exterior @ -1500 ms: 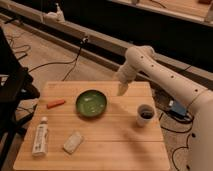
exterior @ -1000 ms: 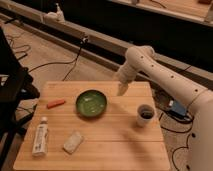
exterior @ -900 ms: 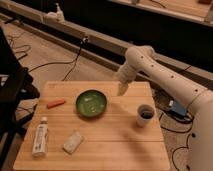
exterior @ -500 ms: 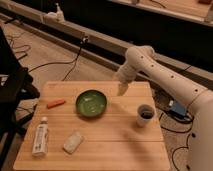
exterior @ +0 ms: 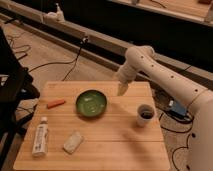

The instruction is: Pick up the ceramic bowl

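The ceramic bowl (exterior: 91, 103) is round, shallow and glossy green with a darker rim. It sits on the wooden table (exterior: 115, 142), left of centre toward the back. My gripper (exterior: 121, 89) hangs at the end of the white arm, above the table's back edge, to the right of the bowl and apart from it. Nothing is in the gripper.
A small white cup with a dark inside (exterior: 145, 114) stands at the right. An orange carrot-like piece (exterior: 55, 103) lies at the left, a white tube (exterior: 40, 137) at the front left, a pale packet (exterior: 73, 142) beside it. Cables cross the floor behind.
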Tool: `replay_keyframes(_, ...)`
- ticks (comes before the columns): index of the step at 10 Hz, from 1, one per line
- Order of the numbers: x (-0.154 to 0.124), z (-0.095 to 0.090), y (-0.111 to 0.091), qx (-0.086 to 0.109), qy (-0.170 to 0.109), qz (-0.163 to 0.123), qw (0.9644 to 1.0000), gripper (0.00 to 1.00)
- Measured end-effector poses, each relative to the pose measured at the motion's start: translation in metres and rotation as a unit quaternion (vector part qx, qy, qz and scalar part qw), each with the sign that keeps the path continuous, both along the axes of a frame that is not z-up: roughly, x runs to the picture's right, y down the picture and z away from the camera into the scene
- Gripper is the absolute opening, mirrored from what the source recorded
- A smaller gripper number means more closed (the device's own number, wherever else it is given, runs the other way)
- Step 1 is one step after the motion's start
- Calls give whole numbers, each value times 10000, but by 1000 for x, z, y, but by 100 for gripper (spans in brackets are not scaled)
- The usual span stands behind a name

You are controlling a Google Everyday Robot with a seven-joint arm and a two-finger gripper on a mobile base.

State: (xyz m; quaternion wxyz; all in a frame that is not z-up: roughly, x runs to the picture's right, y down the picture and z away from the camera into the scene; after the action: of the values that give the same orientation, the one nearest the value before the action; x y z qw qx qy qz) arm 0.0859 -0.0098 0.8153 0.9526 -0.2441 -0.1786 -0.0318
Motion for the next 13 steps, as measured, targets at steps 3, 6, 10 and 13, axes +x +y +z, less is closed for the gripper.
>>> replay_keyframes(3,0,0,0,0,0,0,10000,66)
replay_keyframes(6,2,1,2,94,-11,-382,9992,66)
replay_keyframes(10,-29,6,25,75,-392,-1248,9914,66)
replay_keyframes(13,-65,14,59,-114,-800,-1749,9813,66)
